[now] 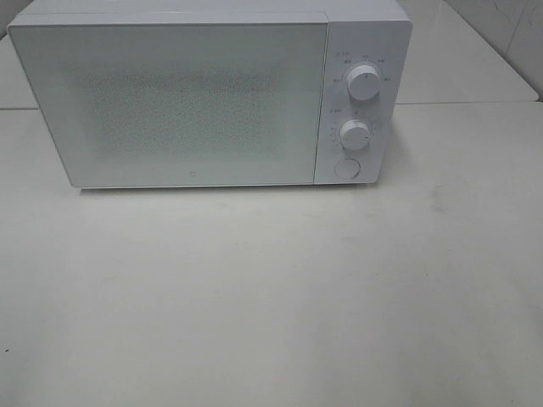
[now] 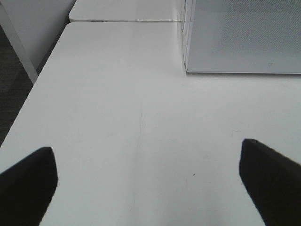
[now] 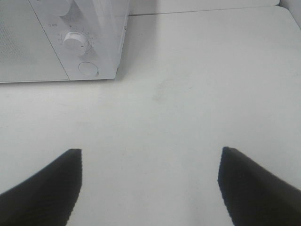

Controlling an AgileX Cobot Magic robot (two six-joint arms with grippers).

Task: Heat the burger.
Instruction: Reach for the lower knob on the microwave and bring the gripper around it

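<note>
Our left pincer [image 2: 148,183] stands with its jaws spread wide. Its two dark fingers [image 2: 28,186] sit at opposite edges of the left wrist view, tips pointing forward, with open space between them. Our right pincer [image 3: 150,186] is also spread, its two dark fingers [image 3: 47,188] parted and level with each other. Neither pincer grips or touches anything. We hold both wrists pitched obliquely downward, each pincer aimed ahead.

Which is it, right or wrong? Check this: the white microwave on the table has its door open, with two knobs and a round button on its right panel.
Wrong: the microwave door is shut, as the exterior high view shows. The upper knob, lower knob and round button are on its right panel.
</note>
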